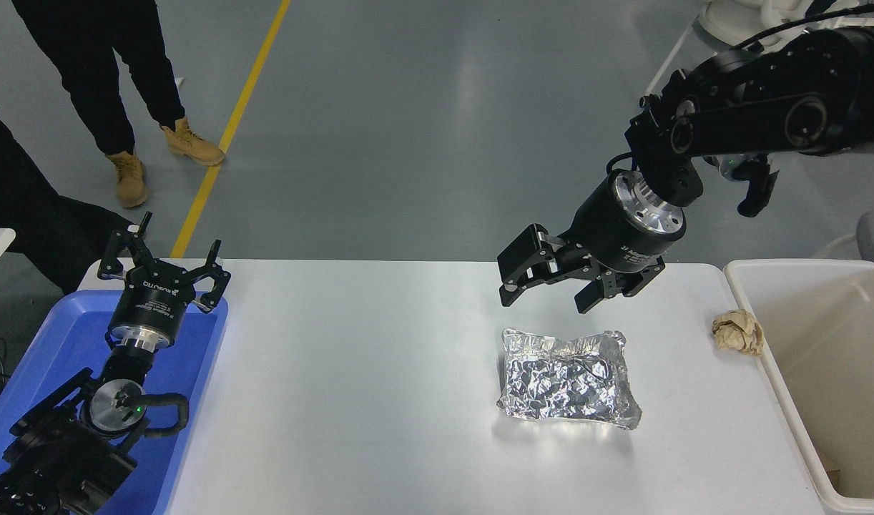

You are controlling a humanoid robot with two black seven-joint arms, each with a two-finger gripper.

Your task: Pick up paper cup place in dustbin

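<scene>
fingers spread, right gripper above foil packet

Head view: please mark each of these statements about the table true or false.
1. The right claw hangs open above the crumpled silver foil packet. True.
2. The crumpled brown paper ball lies inside the off-white plastic dustbin. False: it lies on the white table, beside the bin's rim.
3. The left claw is over the shallow blue tray. True.
4. A paper cup stands on the table. False: none is visible.
</scene>
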